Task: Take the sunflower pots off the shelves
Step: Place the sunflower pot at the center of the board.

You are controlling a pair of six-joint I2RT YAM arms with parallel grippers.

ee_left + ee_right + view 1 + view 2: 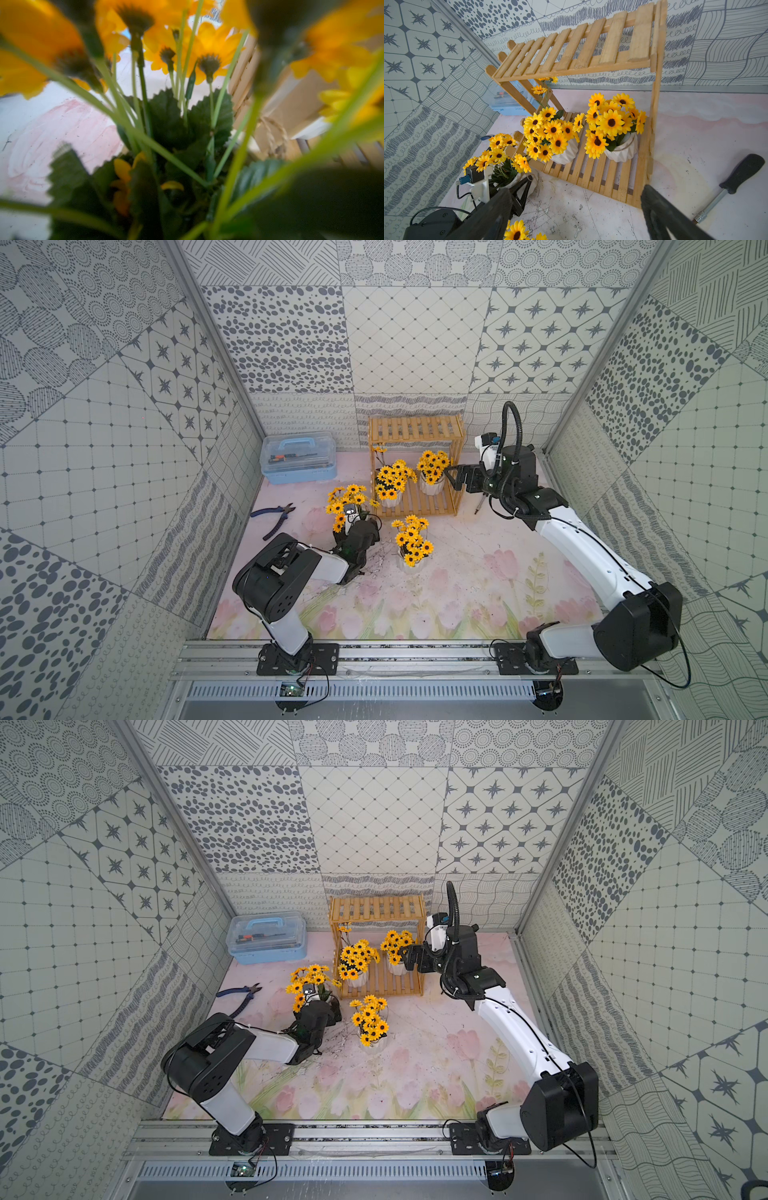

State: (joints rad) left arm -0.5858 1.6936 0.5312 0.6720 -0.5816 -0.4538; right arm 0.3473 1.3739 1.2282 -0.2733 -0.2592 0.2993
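The shelves stand at the back, top tier bare. Two sunflower pots sit on the lower tier, one on the left and one on the right. A third pot stands on the table in front of the rack. My left gripper clasps a fourth pot low at the rack's left front corner, leaning; its flowers fill the left wrist view and hide the jaws. My right gripper hangs open and empty beside the rack's right post, level with the right-hand pot.
A blue-and-clear toolbox sits at the back left, blue-handled pliers lie in front of it. A black-handled socket driver lies on the table right of the rack, under my right arm. Patterned walls close three sides.
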